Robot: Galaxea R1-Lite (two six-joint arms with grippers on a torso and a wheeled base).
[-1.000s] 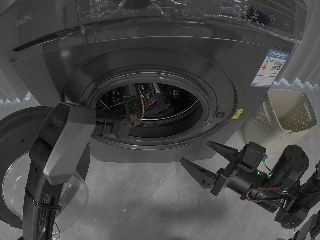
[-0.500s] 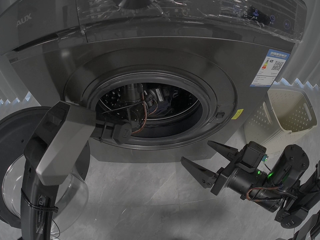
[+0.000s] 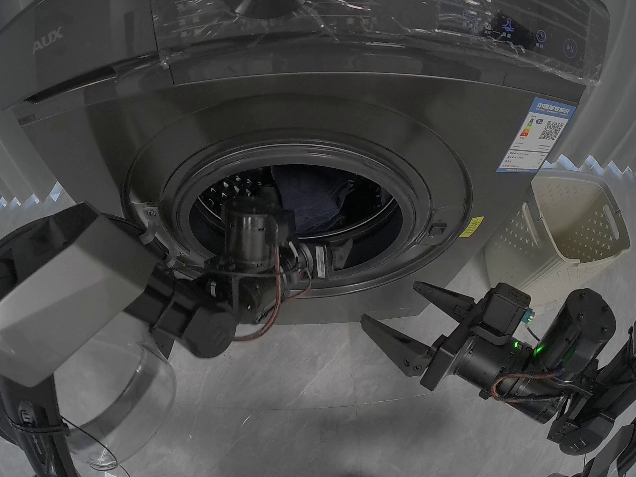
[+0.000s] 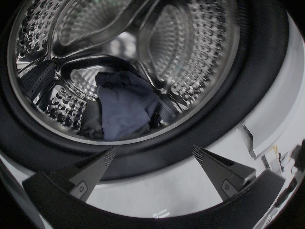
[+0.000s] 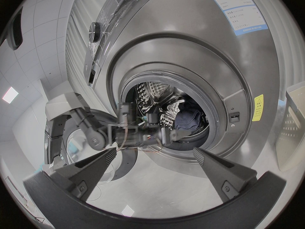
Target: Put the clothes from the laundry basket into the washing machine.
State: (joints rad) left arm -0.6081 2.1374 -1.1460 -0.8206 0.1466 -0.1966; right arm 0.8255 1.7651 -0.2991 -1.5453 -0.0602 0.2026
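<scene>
My left hand [image 4: 152, 151] hangs at the mouth of the washing machine [image 3: 371, 107], spread apart and empty, the dark blue clothes [image 4: 125, 107] lying inside the machine, while my right hand [image 3: 391, 303], also apart, hovers low before it.

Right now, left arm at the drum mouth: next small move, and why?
Probably draw the left gripper clear of the washing machine opening: it is open and empty, and the dark garment already lies in the drum.
</scene>
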